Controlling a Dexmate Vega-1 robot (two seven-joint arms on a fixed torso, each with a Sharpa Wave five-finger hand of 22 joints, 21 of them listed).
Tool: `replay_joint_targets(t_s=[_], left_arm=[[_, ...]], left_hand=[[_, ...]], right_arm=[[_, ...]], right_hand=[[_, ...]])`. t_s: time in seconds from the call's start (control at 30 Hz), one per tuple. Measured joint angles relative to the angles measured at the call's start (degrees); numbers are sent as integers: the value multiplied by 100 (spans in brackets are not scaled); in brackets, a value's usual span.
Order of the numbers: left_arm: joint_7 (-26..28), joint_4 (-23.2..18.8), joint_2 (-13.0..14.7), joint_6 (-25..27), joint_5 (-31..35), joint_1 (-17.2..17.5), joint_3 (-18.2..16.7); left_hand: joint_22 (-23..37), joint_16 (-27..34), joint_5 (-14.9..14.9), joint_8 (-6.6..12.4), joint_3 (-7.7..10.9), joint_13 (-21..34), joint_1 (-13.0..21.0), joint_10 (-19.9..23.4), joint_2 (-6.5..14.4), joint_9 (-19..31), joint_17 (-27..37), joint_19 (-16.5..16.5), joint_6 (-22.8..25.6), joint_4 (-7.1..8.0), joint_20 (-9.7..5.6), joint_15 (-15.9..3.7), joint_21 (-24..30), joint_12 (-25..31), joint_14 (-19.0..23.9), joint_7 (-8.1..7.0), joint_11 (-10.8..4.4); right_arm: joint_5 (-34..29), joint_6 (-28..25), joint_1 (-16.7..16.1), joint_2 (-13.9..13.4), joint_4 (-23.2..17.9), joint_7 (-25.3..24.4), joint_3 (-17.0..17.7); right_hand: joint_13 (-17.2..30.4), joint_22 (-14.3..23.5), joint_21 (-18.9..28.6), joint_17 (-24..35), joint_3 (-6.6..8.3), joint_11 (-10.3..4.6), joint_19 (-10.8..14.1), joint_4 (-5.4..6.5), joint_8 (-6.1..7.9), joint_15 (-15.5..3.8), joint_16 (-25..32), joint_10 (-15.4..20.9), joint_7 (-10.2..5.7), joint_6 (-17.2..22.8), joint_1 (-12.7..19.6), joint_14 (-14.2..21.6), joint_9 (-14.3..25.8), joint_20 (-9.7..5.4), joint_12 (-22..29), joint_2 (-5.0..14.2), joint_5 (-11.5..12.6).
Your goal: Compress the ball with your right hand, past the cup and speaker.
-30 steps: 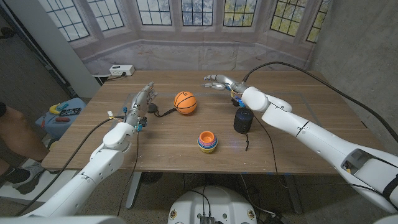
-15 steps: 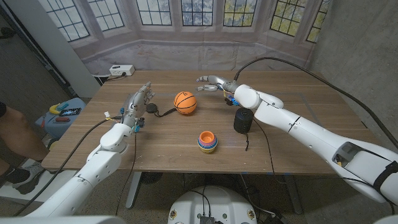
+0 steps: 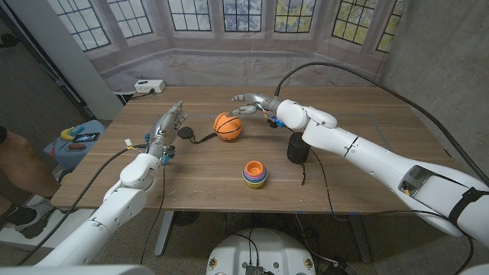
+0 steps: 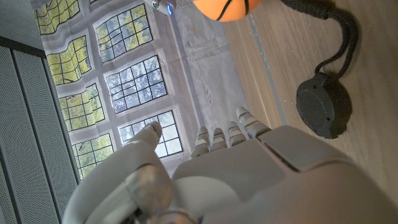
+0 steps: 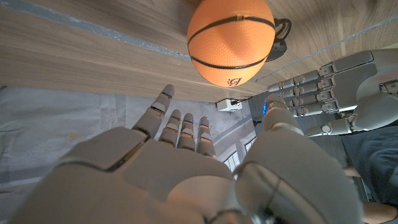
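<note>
The ball (image 3: 227, 125) is lying on the surface (image 3: 359, 183), toward the far side, beyond the cup (image 3: 255, 173) and the speaker (image 3: 298, 148). The right arm is stretching over the speaker, and the right hand (image 3: 250, 101) is hovering just beside the ball, on its far right side, fingers spread wide and holding nothing. The left hand (image 3: 170, 122) is standing to the left of the ball, fingers straight and apart, also empty, near a black puck (image 3: 185, 133) with a cable.
</note>
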Motion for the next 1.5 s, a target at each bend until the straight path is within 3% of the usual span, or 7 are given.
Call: replay_joint_targets(t_s=[0.23,0.6,0.97,1.23,1.5], left_arm=[[-1,-4,-8,-58,-22,75,-38],[-64,62,-54,-145,-62,113,-57],[-129,146,-112,-221,-91,126,-56],[-141,175,-144,-242,-105,137,-33],[-143,188,-170,-255,-111,161,-12]], left_hand=[[0,0,0,0,0,0,0,23,0,0,0,31,0,0,31,0,-44,0,0,0,20],[0,0,0,0,24,0,0,43,0,0,0,31,0,-24,31,0,-44,0,0,0,0],[0,0,0,0,24,0,-53,43,7,0,0,30,64,-24,31,0,-44,0,0,1,0],[0,0,0,0,48,0,-53,43,7,0,0,30,94,1,31,32,-44,0,32,30,0],[0,0,0,0,72,0,-53,74,7,0,0,30,124,-23,31,31,-87,0,32,-1,31]], right_arm=[[-205,-130,184,120,-48,254,-187],[-500,-251,462,299,-76,568,-454],[-766,-259,795,528,94,832,-740],[-934,-207,972,655,243,1026,-883],[-1075,-169,1235,841,512,1348,-1080]], right_hand=[[0,0,0,11,-16,27,-41,16,-44,48,1,-179,24,-237,45,-110,0,82,0,-45,40],[0,-1,-48,14,-16,11,-267,16,-44,89,1,-382,-69,-431,143,-273,0,390,0,-142,62],[0,-1,-67,14,-39,-8,-532,40,-44,216,-21,-908,-283,-811,271,-601,0,653,-44,-270,84],[-1,-1,-67,14,-79,-51,-685,80,-66,236,-21,-1074,-466,-1083,258,-769,30,804,-44,-329,106],[49,-2,-67,13,-127,61,-935,63,-66,430,-21,-1410,-744,-1681,384,-1066,56,784,-44,-460,172]])
